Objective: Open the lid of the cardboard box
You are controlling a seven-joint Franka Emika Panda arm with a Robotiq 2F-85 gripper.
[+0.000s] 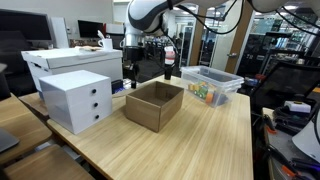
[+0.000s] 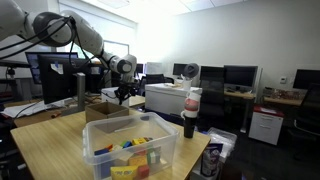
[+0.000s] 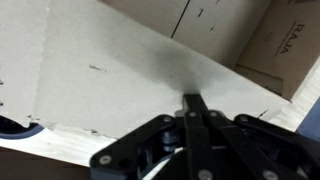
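Note:
The brown cardboard box (image 1: 150,112) stands open-topped in the middle of the wooden table, with its inside showing; it also shows in an exterior view (image 2: 108,113). The lid (image 3: 110,80) fills the wrist view as a flat light grey panel with a crease at its left. It seems to stand tilted at the box's far side (image 2: 98,101). My gripper (image 3: 192,100) has its fingers together, with the tips at the panel's face. It hangs just behind the box's far rim in both exterior views (image 1: 133,82) (image 2: 122,97).
A white drawer unit (image 1: 77,100) stands beside the box, with a white bin (image 1: 70,62) behind it. A clear plastic tub (image 1: 210,85) (image 2: 130,150) of coloured toys sits on the box's other side. A stack of cups (image 2: 190,115) stands near the tub.

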